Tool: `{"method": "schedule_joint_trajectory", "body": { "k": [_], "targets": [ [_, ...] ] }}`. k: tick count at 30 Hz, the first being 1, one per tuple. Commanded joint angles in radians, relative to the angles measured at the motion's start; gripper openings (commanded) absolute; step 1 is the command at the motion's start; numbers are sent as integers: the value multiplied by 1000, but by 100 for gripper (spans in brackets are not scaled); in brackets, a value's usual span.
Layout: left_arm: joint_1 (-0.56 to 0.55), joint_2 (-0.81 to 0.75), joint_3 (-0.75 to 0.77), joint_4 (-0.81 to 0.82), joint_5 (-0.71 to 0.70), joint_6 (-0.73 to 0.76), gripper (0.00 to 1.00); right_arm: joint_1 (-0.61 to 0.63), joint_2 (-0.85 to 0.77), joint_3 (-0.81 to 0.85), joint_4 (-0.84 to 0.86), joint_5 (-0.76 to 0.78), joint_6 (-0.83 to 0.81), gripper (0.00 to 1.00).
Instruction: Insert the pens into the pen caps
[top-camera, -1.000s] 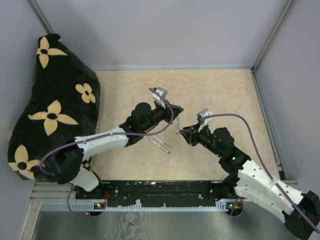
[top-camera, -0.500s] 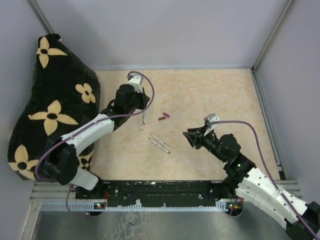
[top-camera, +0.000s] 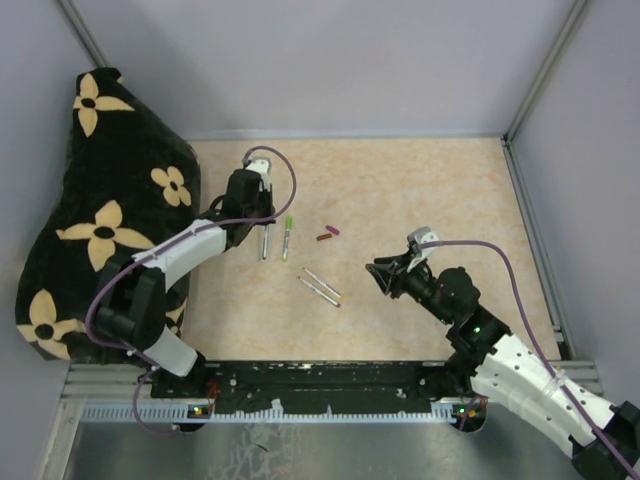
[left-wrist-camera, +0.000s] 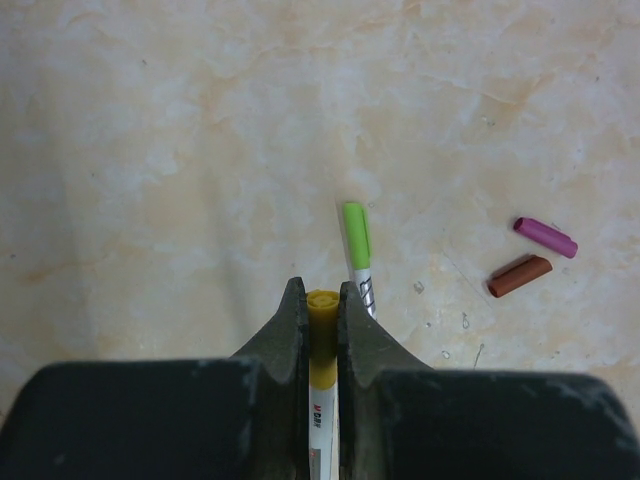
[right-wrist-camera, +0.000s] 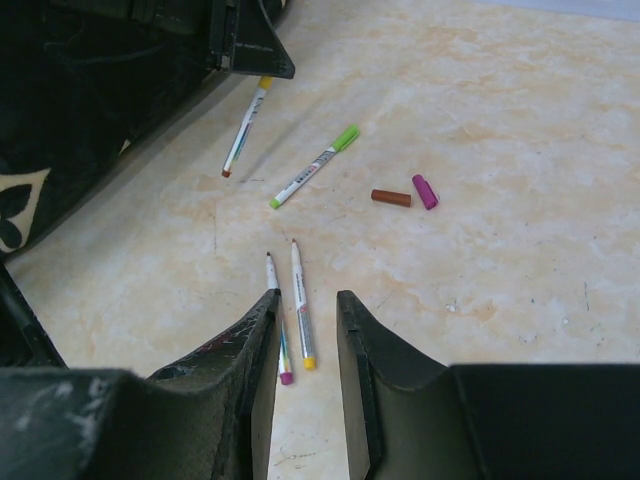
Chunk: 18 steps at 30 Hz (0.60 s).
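My left gripper is shut on the yellow cap of a white pen, which hangs down at the left of the table; the right wrist view shows this pen too. A green-capped pen lies just to its right on the table. A dark red cap and a magenta cap lie loose side by side. Two uncapped pens lie together in the middle. My right gripper is open and empty, above the table to the right of these two pens.
A black cushion with yellow flowers fills the left side, close behind my left arm. Grey walls with metal posts close off the back and right. A black rail runs along the near edge.
My left arm has swung from the middle to the left, carrying the yellow-capped pen to beside the green-capped pen. My right gripper let go, drew back slightly and now holds still.
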Motion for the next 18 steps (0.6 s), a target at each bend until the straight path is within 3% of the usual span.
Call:
{"method": "schedule_joint_trajectory", "body": {
  "k": [1, 7, 12, 18],
  "targets": [
    [13, 35, 8, -1, -15, 12, 2, 2, 6, 12, 45, 0, 0, 28],
    [22, 64, 10, 1, -40, 8, 12, 2, 6, 10, 50, -3, 2, 28],
    [24, 55, 10, 3, -38, 1, 32, 2, 17, 9, 59, -7, 3, 27],
    [26, 16, 17, -11, -52, 0, 46, 2, 32, 7, 74, -15, 6, 27]
  ]
}}
